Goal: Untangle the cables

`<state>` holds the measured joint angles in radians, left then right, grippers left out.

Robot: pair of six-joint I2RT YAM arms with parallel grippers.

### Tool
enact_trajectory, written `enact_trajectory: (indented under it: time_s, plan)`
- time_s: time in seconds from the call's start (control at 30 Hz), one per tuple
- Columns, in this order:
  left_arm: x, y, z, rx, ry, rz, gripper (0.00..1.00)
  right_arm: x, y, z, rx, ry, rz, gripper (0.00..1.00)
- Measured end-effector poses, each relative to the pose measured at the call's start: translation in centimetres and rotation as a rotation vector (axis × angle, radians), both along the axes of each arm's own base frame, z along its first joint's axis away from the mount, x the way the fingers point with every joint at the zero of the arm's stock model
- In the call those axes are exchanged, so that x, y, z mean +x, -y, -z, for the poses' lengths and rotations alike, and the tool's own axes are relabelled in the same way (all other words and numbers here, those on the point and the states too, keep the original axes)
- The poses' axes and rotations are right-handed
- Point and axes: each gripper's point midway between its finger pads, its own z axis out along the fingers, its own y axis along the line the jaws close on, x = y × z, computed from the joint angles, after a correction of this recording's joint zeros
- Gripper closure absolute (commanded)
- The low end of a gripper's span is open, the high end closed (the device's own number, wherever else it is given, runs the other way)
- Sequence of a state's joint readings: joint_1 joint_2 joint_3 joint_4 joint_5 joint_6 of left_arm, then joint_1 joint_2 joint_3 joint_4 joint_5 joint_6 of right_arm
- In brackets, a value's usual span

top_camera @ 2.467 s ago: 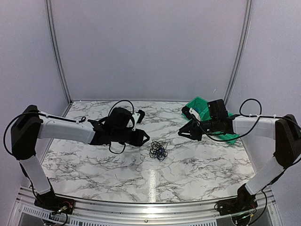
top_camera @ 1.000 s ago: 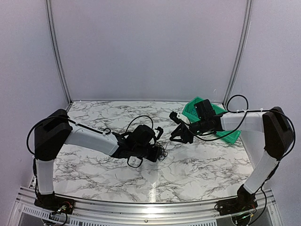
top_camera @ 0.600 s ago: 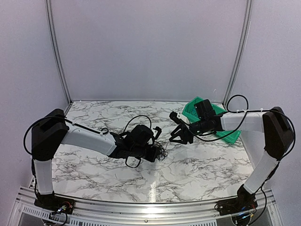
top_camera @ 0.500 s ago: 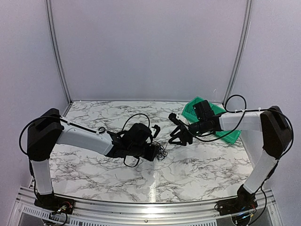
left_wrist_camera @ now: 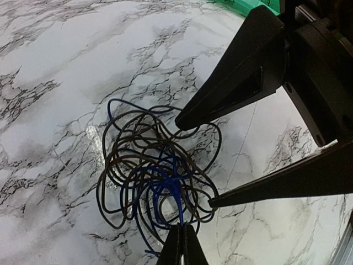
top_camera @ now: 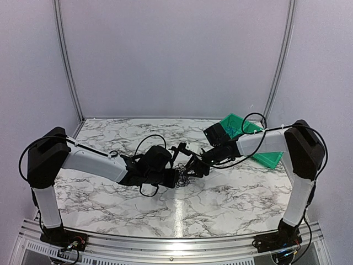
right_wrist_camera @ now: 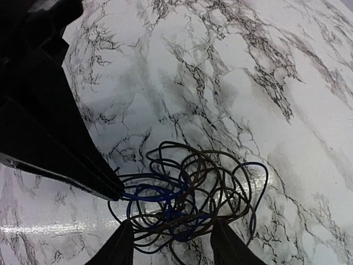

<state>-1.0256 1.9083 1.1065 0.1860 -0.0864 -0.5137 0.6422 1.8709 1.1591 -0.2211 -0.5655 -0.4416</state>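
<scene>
- The cables [left_wrist_camera: 157,171]: one loose wad of blue and dark wires, lying on the marble table [top_camera: 237,193] near its centre, between both grippers.
- The left gripper [left_wrist_camera: 181,244]: fingers pressed together, pinching a blue strand at the wad's edge.
- The right gripper [right_wrist_camera: 172,232]: fingers spread wide, tips straddling the wad's opposite edge, clamping nothing.

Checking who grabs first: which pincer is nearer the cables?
Left: the left pincer grips a blue strand of the cables; the right pincer, open, straddles their edge.
</scene>
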Motion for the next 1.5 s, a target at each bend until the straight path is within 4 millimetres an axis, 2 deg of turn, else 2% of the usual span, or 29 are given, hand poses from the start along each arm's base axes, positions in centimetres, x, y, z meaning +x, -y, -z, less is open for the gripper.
enact_trajectory:
  time_s: [0.17,0.23,0.3,0.43,0.6,0.67,0.73,0.87,0.93,1.0,1.1,1.17,1.23,1.27,1.3,1.43,1.5]
  plan:
    - [-0.6,-1.3,1.3,0.02,-0.023,-0.029,1.0,-0.3,-0.4,2.2,-0.035,-0.028,0.0,0.71]
    - [-0.7,-1.5,0.8,0.01,-0.011,-0.027,1.0,-0.5,-0.4,3.7,-0.063,-0.052,0.007,0.76]
    - [-1.0,-1.4,-0.6,-0.025,0.01,-0.021,1.0,-0.7,-0.4,5.0,-0.08,-0.075,0.008,0.8]
    - [-1.3,-1.5,-4.6,-0.107,0.065,-0.02,1.0,-0.2,-0.7,5.2,-0.079,-0.074,0.014,0.86]
    - [-1.5,-3.4,-9.6,-0.172,0.157,-0.041,1.0,0.3,-1.2,5.3,-0.071,-0.078,0.021,0.91]
    - [-1.5,-4.5,-12.3,-0.184,0.217,-0.054,1.0,0.5,-1.4,5.4,-0.068,-0.081,0.023,0.93]
    - [-1.3,-6.0,-16.2,-0.191,0.307,-0.076,1.0,0.6,-1.5,5.4,-0.067,-0.082,0.025,0.94]
    - [-1.2,-9.5,-26.3,-0.235,0.506,-0.137,1.0,0.7,-1.6,5.4,-0.065,-0.083,0.027,1.0]
    - [-1.8,-12.1,-32.2,-0.285,0.615,-0.184,1.0,0.8,-1.6,5.4,-0.065,-0.084,0.029,1.0]
    - [-2.4,-14.5,-36.3,-0.326,0.692,-0.227,1.0,0.8,-1.6,5.4,-0.064,-0.085,0.029,1.0]
    - [-3.2,-17.6,-39.7,-0.351,0.766,-0.286,1.0,0.9,-1.8,5.4,-0.064,-0.087,0.027,1.0]
    - [-3.3,-18.6,-40.0,-0.347,0.784,-0.311,1.0,0.8,-1.7,5.4,-0.065,-0.088,0.027,1.0]
    - [-3.2,-18.9,-39.2,-0.329,0.782,-0.326,1.0,0.9,-1.7,5.4,-0.067,-0.086,0.027,1.0]
    - [-2.9,-18.6,-37.6,-0.298,0.767,-0.322,1.0,0.9,-1.7,5.4,-0.067,-0.086,0.028,1.0]
    - [-2.9,-18.5,-37.4,-0.292,0.765,-0.321,1.0,0.9,-1.7,5.4,-0.067,-0.086,0.028,1.0]
    - [-1.9,-17.0,-32.1,-0.191,0.701,-0.3,1.0,1.1,-1.5,5.4,-0.067,-0.086,0.034,1.0]
    - [-1.7,-16.5,-30.2,-0.155,0.676,-0.291,1.0,1.1,-1.5,5.4,-0.067,-0.087,0.034,1.0]
